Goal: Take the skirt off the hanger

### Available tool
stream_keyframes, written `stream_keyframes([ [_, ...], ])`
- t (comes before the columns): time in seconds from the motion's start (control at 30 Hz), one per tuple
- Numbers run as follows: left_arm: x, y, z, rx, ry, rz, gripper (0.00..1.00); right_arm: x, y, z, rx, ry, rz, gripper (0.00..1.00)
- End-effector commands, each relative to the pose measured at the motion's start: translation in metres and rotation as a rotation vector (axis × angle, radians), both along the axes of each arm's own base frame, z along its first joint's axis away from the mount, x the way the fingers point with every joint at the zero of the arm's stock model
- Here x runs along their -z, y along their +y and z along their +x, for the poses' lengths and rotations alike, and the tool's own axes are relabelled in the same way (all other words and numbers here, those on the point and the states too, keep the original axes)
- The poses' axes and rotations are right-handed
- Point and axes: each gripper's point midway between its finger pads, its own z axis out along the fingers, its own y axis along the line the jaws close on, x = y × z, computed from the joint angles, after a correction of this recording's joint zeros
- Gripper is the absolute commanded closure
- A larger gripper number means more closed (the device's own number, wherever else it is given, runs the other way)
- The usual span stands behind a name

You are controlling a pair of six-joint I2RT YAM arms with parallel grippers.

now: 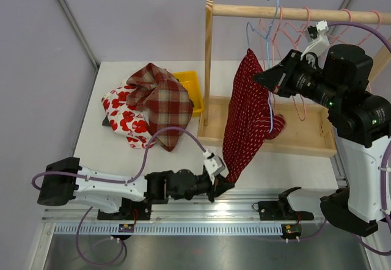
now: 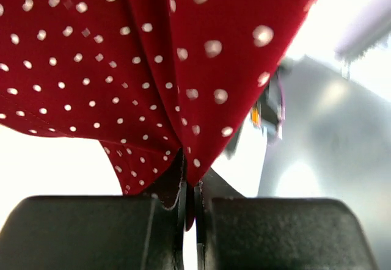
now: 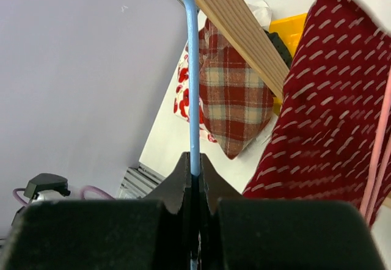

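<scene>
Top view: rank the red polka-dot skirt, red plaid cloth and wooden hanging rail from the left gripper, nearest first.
1. Red polka-dot skirt: hem in left gripper.
2. Red plaid cloth: table's left.
3. Wooden hanging rail: overhead, back-right.

High rear overview, two close wrist views; skirt (image 1: 244,114) in all.

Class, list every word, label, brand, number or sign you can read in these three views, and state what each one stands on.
No text can be read in any view.
A small sticker below the left arm's base: too small to read.
An orange patch beyond the skirt, left wrist view: blurred.
The skirt's white dots and the heart-print cloth are patterns, not lettering.
</scene>
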Motion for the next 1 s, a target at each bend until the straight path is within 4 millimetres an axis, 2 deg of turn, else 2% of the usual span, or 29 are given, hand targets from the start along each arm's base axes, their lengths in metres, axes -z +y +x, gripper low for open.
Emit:
stream_keyframes([
  [0.0, 0.066, 0.028, -0.027, -0.047, 0.106, 0.107, 1.0, -0.063, -0.008, 0.007, 0.043, -0.247, 0.041, 1.0],
  [0.07, 0.082, 0.037, -0.043, -0.028, 0.146, 0.131, 1.0, -0.063, -0.006, 0.012, 0.044, -0.244, 0.036, 1.0],
  [0.13, 0.099, 0.047, -0.047, -0.027, 0.158, 0.174, 1.0, -0.062, -0.004, 0.017, 0.046, -0.241, 0.036, 1.0],
  [0.2, 0.1, 0.054, -0.048, -0.042, 0.148, 0.191, 1.0, -0.061, -0.002, 0.021, 0.043, -0.237, 0.036, 1.0],
  [0.23, 0.097, 0.056, -0.046, -0.051, 0.138, 0.193, 1.0, -0.058, 0.0, 0.024, 0.042, -0.23, 0.033, 1.0],
  [0.33, 0.071, 0.063, -0.031, -0.119, 0.082, 0.183, 1.0, -0.055, 0.003, 0.03, 0.041, -0.222, 0.034, 1.0],
  [0.4, 0.052, 0.078, -0.011, -0.191, -0.011, 0.22, 1.0, -0.047, 0.005, 0.036, 0.042, -0.202, 0.033, 1.0],
  [0.43, 0.019, 0.078, 0.005, -0.26, -0.075, 0.193, 1.0, -0.044, 0.007, 0.037, 0.037, -0.195, 0.034, 1.0],
  [0.53, -0.027, 0.097, 0.037, -0.352, -0.157, 0.205, 1.0, -0.032, 0.011, 0.044, 0.035, -0.17, 0.034, 1.0],
  [0.57, -0.062, 0.102, 0.058, -0.398, -0.188, 0.169, 1.0, -0.024, 0.013, 0.047, 0.035, -0.149, 0.033, 1.0],
  [0.63, -0.088, 0.115, 0.079, -0.412, -0.255, 0.183, 1.0, -0.021, 0.014, 0.05, 0.039, -0.148, 0.039, 1.0],
  [0.67, -0.125, 0.128, 0.106, -0.497, -0.27, 0.14, 1.0, -0.017, 0.015, 0.052, 0.039, -0.136, 0.04, 1.0],
  [0.73, -0.15, 0.145, 0.135, -0.564, -0.308, 0.168, 1.0, -0.012, 0.017, 0.055, 0.039, -0.125, 0.04, 1.0],
  [0.77, -0.164, 0.165, 0.166, -0.628, -0.337, 0.188, 1.0, -0.008, 0.018, 0.056, 0.038, -0.114, 0.041, 1.0],
  [0.8, -0.203, 0.178, 0.18, -0.668, -0.354, 0.131, 1.0, -0.006, 0.018, 0.057, 0.041, -0.112, 0.042, 1.0],
  [0.83, -0.209, 0.173, 0.196, -0.63, -0.364, 0.153, 1.0, -0.004, 0.018, 0.058, 0.042, -0.108, 0.042, 1.0],
  [0.87, -0.219, 0.205, 0.235, -0.746, -0.351, 0.172, 1.0, 0.0, 0.019, 0.06, 0.042, -0.1, 0.041, 1.0],
  [0.9, -0.265, 0.221, 0.245, -0.781, -0.379, 0.107, 1.0, 0.002, 0.019, 0.06, 0.042, -0.096, 0.041, 1.0],
  [0.93, -0.277, 0.222, 0.256, -0.752, -0.373, 0.09, 1.0, 0.003, 0.02, 0.06, 0.041, -0.092, 0.041, 1.0],
  [0.97, -0.268, 0.236, 0.3, -0.818, -0.308, 0.124, 1.0, 0.006, 0.02, 0.062, 0.045, -0.088, 0.036, 1.0],
])
